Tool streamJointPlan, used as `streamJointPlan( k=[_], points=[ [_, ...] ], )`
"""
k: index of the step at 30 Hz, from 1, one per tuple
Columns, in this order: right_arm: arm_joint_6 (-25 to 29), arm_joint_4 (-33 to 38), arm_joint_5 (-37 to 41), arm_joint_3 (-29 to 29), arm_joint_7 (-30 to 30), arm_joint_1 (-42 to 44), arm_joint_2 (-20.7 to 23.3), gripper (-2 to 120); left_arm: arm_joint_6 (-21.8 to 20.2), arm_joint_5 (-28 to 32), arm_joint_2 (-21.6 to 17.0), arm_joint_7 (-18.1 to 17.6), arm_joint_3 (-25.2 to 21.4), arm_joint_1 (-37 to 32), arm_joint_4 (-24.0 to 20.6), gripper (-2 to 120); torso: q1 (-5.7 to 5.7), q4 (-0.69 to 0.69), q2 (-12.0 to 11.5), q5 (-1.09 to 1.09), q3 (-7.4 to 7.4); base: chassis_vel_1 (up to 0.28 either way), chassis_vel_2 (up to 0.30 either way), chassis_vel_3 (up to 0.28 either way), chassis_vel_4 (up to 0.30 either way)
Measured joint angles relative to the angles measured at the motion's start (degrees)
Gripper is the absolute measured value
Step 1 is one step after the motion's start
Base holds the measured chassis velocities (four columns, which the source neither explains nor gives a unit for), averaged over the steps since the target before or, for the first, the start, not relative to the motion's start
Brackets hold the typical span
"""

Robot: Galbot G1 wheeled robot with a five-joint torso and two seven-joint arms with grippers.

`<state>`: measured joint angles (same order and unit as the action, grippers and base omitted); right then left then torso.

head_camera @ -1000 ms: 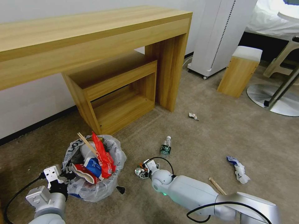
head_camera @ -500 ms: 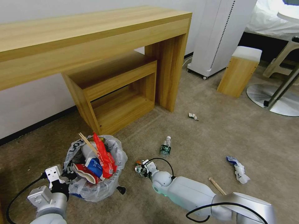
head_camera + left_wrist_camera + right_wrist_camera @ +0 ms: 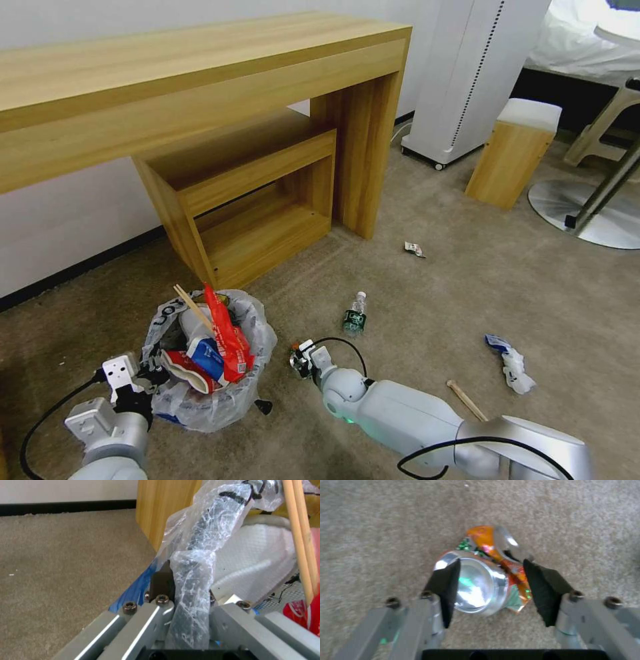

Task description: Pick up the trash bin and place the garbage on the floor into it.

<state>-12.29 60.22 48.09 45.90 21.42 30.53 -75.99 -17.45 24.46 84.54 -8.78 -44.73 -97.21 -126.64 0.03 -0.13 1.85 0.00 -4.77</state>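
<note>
The trash bin (image 3: 207, 393), lined with a crinkled printed bag, holds red wrappers, a white slipper and wooden sticks. It sits low at the left, in front of the desk. My left gripper (image 3: 145, 380) is shut on its near rim, and the left wrist view shows the bag-wrapped rim (image 3: 196, 555) pinched in that gripper (image 3: 186, 580). My right gripper (image 3: 300, 359) is down at the floor (image 3: 427, 300), open. Its pads (image 3: 448, 587) straddle a crushed can (image 3: 476, 590). Other garbage lies around: a green-labelled bottle (image 3: 355, 315), a small wrapper (image 3: 414, 249), a white-blue packet (image 3: 510, 363) and a wooden stick (image 3: 467, 399).
A wooden desk (image 3: 200, 80) with a low shelf unit (image 3: 260, 200) under it stands right behind the bin. A white appliance (image 3: 473, 73), a wooden stool (image 3: 513, 157) and a round metal chair base (image 3: 590, 213) stand at the back right.
My right gripper has crept forward along the carpet until its fingers are around the can. The left gripper and the bin have shifted a little to the right.
</note>
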Motion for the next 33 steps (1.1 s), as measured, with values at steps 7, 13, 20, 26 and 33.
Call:
streamJointPlan(
  k=[7,13,20,26,33],
  points=[
    [0.23,0.16,-0.43,-0.98,-0.09,-0.49,0.07,60,0.14,-0.02,-0.04,0.20,-0.01,0.16,0.49,1,0.00,0.00,0.00,0.00,0.00,0.000,0.000,0.000,0.000],
    [0.09,0.64,-0.57,-0.62,-0.67,-1.93,0.84,60,0.14,-0.02,0.14,0.21,0.31,0.66,0.89,1,0.00,0.00,0.00,0.00,0.00,0.000,0.000,0.000,0.000],
    [0.41,-1.54,-1.54,-0.73,-1.74,-2.05,0.73,59,0.15,-0.03,0.15,0.22,0.28,0.50,0.92,1,0.00,-0.01,0.00,0.00,0.00,0.000,0.000,0.000,0.000],
    [1.27,-4.97,-3.04,-0.13,-3.27,-2.08,-0.82,59,0.29,-0.02,0.15,0.41,0.19,-0.26,0.38,1,0.00,0.00,0.00,0.00,0.01,0.000,0.000,0.000,0.000],
    [1.52,-6.06,-3.86,0.51,-3.67,-2.01,-1.73,59,0.40,-0.01,0.16,0.53,-0.06,-0.56,-0.21,1,0.00,-0.01,0.00,-0.01,0.01,0.000,0.000,0.000,0.000]
  ],
)
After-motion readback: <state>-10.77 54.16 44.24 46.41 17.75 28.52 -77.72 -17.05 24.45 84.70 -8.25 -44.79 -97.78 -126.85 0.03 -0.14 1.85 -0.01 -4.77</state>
